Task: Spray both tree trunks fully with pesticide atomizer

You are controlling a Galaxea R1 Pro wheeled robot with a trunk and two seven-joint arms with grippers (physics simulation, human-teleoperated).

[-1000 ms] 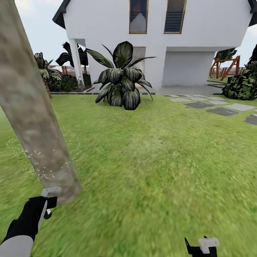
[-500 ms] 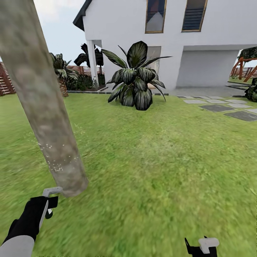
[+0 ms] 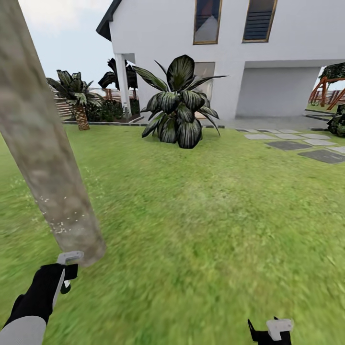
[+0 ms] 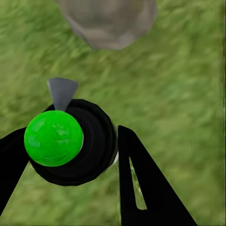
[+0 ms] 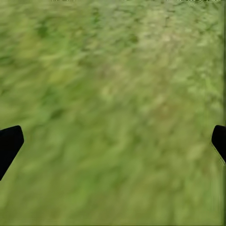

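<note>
Left claw point(image 4: 66, 155): clamped on atomizer point(image 4: 70, 141), nozzle aimed at trunk point(image 3: 45, 158) base just beyond. Right claw point(image 5: 113, 141): spread wide, empty, above grass point(image 5: 113, 84).

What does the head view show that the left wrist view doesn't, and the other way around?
Head view alone: the white house, the dark broad-leaved plant, the stepping stones and the right gripper.

Left wrist view alone: the pesticide atomizer from above, its bright green round part between the left gripper's fingers.

Both: the tree trunk, the grass and the left gripper.
</note>
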